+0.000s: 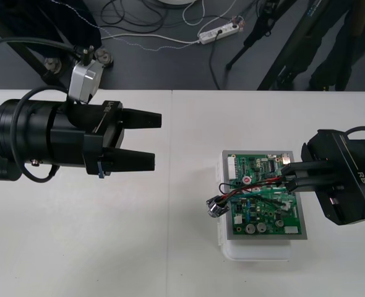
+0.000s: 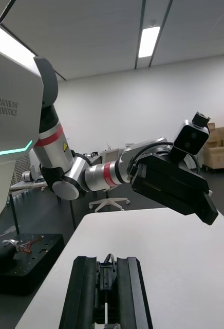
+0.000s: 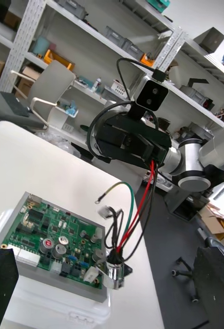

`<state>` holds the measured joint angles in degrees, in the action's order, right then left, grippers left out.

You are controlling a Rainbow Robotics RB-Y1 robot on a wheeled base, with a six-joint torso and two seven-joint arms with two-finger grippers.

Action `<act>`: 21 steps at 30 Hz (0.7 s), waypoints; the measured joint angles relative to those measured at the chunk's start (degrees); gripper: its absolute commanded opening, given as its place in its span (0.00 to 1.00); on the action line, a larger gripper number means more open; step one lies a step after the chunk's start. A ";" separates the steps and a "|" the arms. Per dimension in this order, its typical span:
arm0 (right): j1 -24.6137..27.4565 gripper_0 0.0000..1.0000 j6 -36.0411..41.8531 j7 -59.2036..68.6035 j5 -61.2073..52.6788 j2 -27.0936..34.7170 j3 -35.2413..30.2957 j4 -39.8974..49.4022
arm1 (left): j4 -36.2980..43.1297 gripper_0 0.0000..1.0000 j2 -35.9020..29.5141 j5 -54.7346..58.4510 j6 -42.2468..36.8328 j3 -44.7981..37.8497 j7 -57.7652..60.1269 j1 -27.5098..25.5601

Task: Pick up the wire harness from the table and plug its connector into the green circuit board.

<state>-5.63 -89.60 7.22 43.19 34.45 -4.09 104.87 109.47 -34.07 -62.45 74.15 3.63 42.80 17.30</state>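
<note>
"Red, black and green wires: which way does the wire harness (image 1: 250, 187) run?"

"Its long axis lies across the green circuit board (image 1: 266, 216), which sits on a white base (image 1: 257, 252). It runs from near the board's right edge towards its left edge. The round metal socket (image 1: 214, 207) is the far end, just past the left edge. The other end goes into the right gripper (image 1: 289, 175)."

"And the grip?"

"The right gripper's fingers (image 2: 84, 293) stand close together, clamped on the wires over the board's right half. The left gripper (image 1: 146, 140) hangs over the left half of the table (image 1: 170, 260), well apart from the board. Its fingers are spread wide, hold nothing and point towards the table's right edge."

"How does the harness look?"

"Slack. The wires bow between grip and socket, and the green one loops out to a small metal tip (image 3: 99, 201)."
</note>
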 measured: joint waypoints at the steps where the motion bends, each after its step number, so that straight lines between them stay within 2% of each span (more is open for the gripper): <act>1: -0.22 0.00 0.00 0.00 0.36 -0.08 0.00 0.00 | 0.00 1.00 0.29 -0.04 0.00 -0.08 -0.62 0.05; 6: -1.77 0.00 0.28 0.00 2.97 -1.20 0.00 0.00 | 0.00 1.00 1.94 -0.13 0.00 -0.18 -5.21 0.62; 14: -3.58 0.00 4.99 0.00 8.78 -3.77 0.00 0.00 | 0.00 1.00 4.25 -0.28 0.00 -0.19 -14.63 0.89; 21: -4.70 0.00 8.66 0.00 11.66 -5.73 0.00 0.04 | 0.00 1.00 4.80 -0.40 0.02 -0.21 -15.85 0.89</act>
<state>-10.34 -80.94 7.22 54.85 28.71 -4.09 104.91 109.48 -29.27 -62.85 74.16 3.41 26.94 18.19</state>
